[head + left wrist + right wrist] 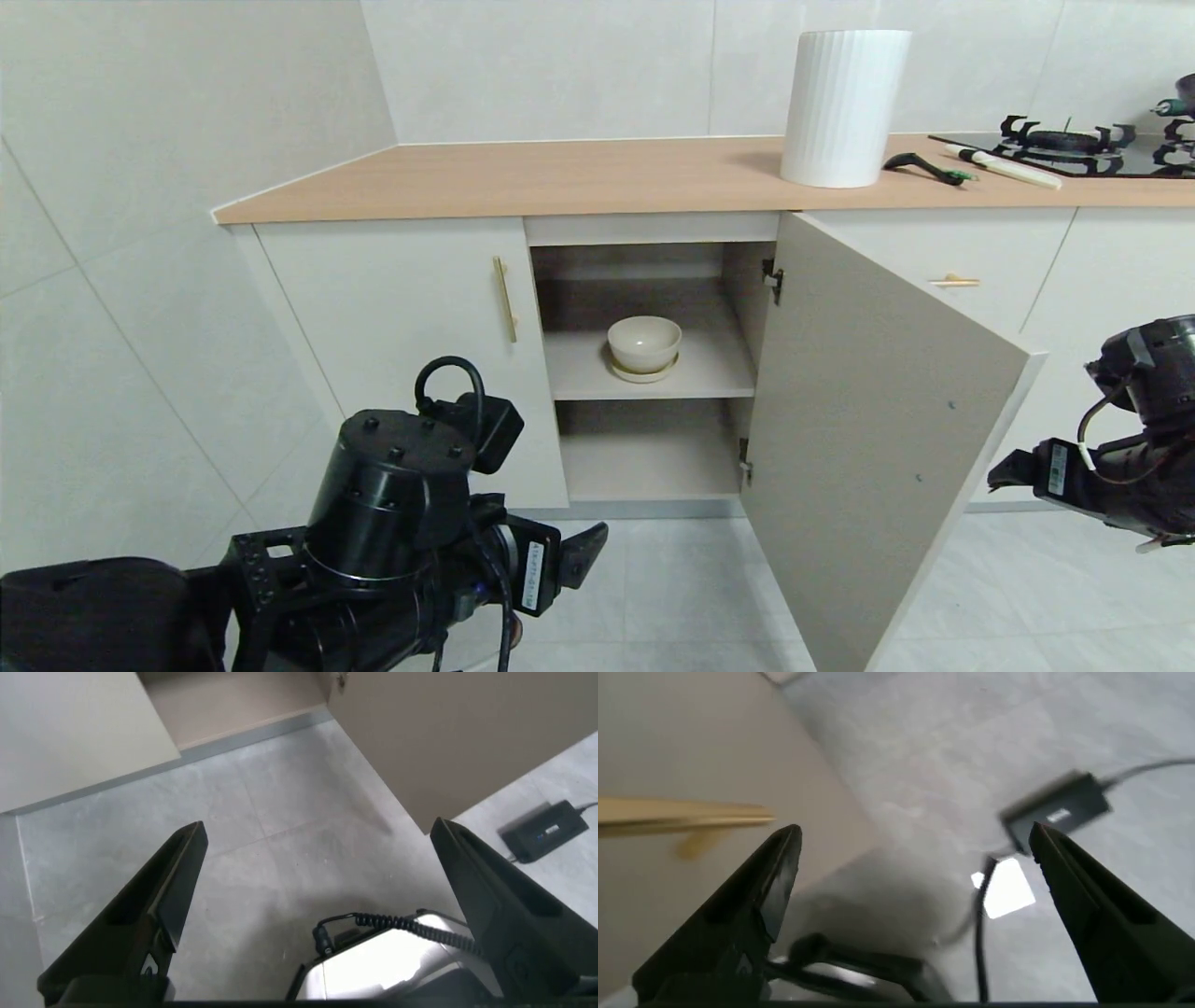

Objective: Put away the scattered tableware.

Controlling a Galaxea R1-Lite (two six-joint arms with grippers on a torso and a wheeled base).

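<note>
A beige bowl [644, 342] sits on a small saucer [642, 373] on the upper shelf [709, 369] of the open cabinet. My left gripper [586, 546] hangs low in front of the cabinet's closed left door, open and empty; in the left wrist view its gripper [318, 877] spans bare floor tiles. My right gripper [1008, 474] is low on the far side of the open door [887, 420], also open and empty. In the right wrist view this gripper [915, 877] is over the floor beside a beige panel with a gold handle [682, 814].
The counter [560, 173] carries a tall white ribbed cylinder [845, 107], a black-handled tool [924, 168], a white-handled utensil [1004, 166] and a gas hob [1074, 145]. A black box with a cable [547, 826] lies on the floor. The lower shelf [644, 457] holds nothing.
</note>
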